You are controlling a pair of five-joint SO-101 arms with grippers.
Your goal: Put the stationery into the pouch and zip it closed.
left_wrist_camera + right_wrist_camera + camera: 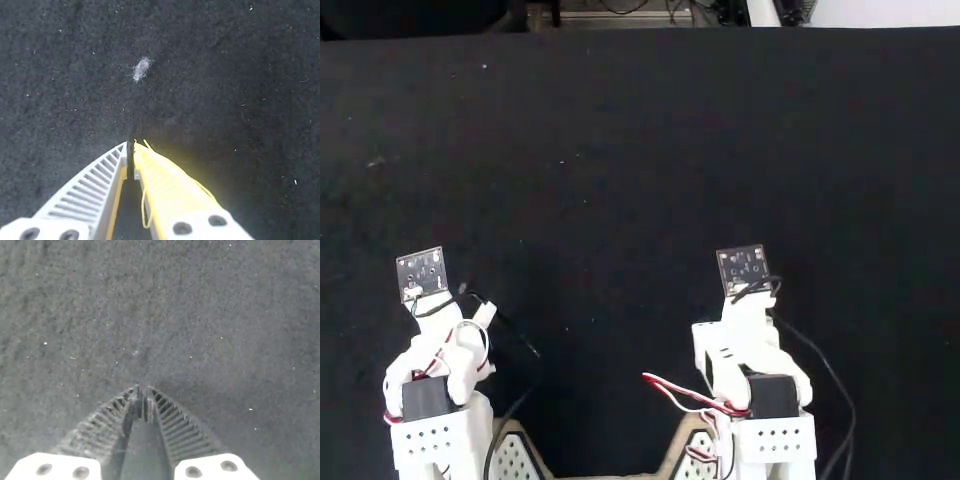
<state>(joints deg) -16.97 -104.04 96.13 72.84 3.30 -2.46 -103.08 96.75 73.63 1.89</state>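
Both arms sit folded back at the near edge of the table, the left arm [438, 340] at the near left and the right arm [748, 340] at the near right. My left gripper [132, 145] is shut, its white and yellow fingers meeting at the tips over bare black cloth. My right gripper [142, 388] is shut too, with its dark ribbed fingers pressed together and nothing between them.
A black cloth [640, 150] covers the whole table. A small grey tuft of lint [141, 68] lies on it ahead of the left gripper. Cables [830, 380] trail from the right arm near the front edge.
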